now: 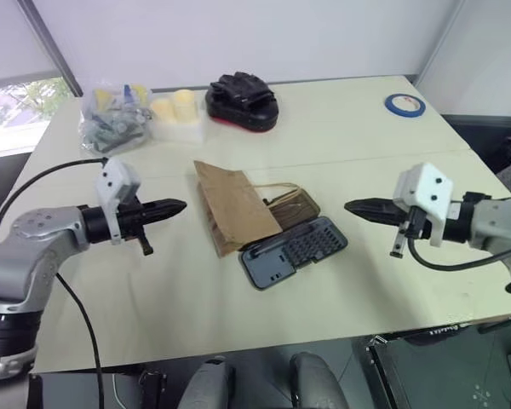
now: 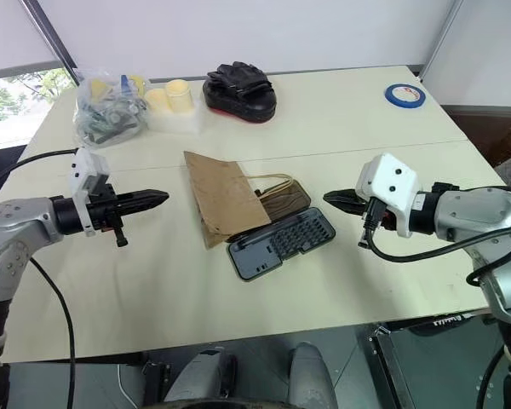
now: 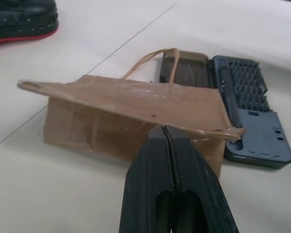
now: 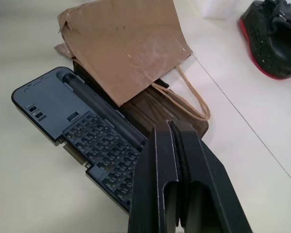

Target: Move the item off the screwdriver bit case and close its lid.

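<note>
paper bag (image 1: pixel 232 207) lying on open case lid (image 1: pixel 294 205), left gripper (image 1: pixel 177 206) and right gripper (image 1: pixel 353 206) pressed together (empty, clear of it)

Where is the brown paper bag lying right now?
In the left eye view the brown paper bag lies mid-table between the two arms, covering part of the case's open lid, with the bit case just in front.

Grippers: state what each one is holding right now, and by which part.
Nothing is held. The left gripper and right gripper are both shut on air, apart from the paper bag and case.
</note>
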